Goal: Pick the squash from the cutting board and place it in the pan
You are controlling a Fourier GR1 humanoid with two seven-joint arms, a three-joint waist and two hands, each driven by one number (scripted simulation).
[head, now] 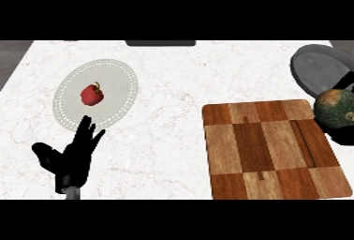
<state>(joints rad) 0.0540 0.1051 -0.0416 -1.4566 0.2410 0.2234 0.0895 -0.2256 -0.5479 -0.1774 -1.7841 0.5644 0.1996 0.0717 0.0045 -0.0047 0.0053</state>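
Single head view, steeply down onto the counter (pixel 180 75), forearms from below.

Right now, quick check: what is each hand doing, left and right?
Left hand: open, fingers straight, resting at the lower left, holding nothing.
Right hand: holding the squash at the right edge, hand itself partly visible.

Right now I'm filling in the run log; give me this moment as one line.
squash: off cutting board, at right edge, not in pan | right hand: partly visible, holding squash | left hand: open, resting | red pepper: on plate
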